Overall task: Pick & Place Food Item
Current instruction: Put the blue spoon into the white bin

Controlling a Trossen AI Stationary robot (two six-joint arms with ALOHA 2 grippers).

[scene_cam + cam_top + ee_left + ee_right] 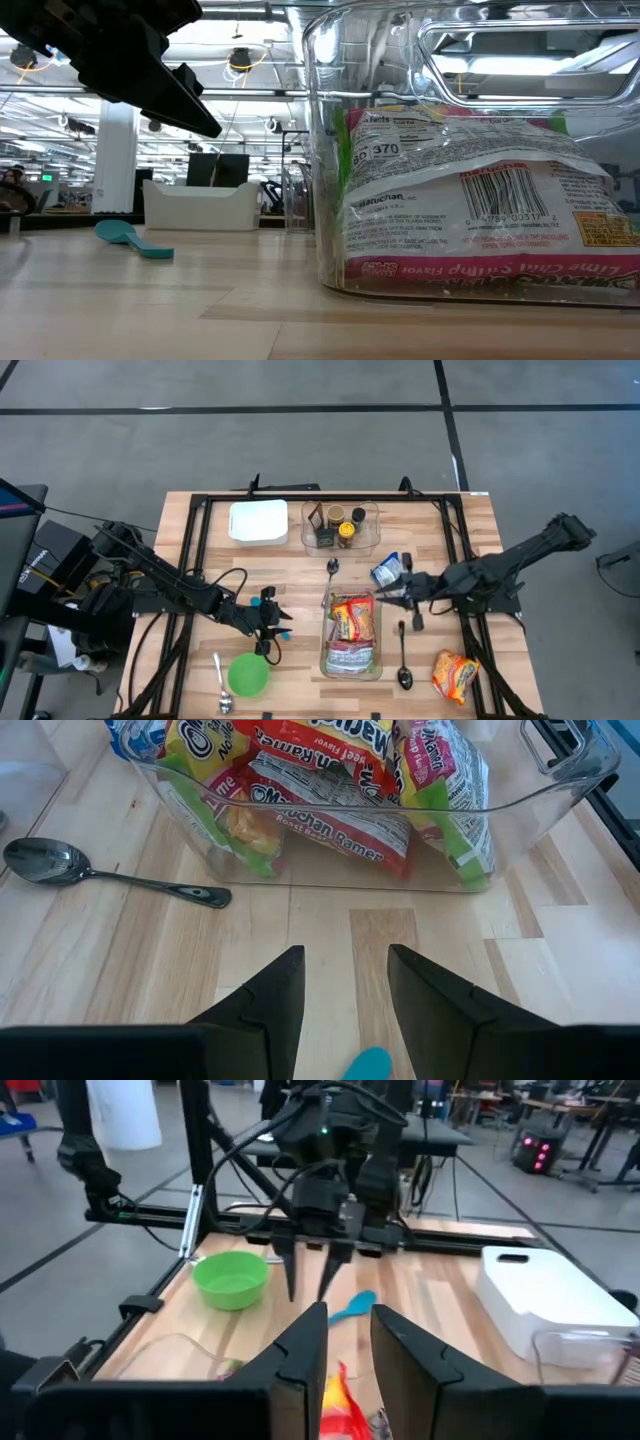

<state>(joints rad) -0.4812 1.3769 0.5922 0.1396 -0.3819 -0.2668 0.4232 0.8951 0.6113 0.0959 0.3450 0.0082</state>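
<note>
Clear plastic is forming the bin (351, 657) sitting near the middle of the wooden table (300, 560), and ramen packets (352, 622) are lying inside it, red and yellow wrappers piled together. The left gripper (281, 622) is hovering just to the bin's left side, above a teal spoon (281, 634), with its jaws standing apart and nothing between them. The right gripper (383, 595) is hanging over the bin's upper right corner, its jaws standing a narrow gap apart and gripping nothing. A blue snack bag (386, 570) is lying just beyond the bin, beside that gripper. One more ramen packet (455, 674) is resting on the table to the right of the bin, well apart from it. A dark spoon (403, 660) is lying between the bin and that loose packet. A green bowl (248, 675) is sitting to the bin's left, with a silver spoon (222, 685) beside it.
</note>
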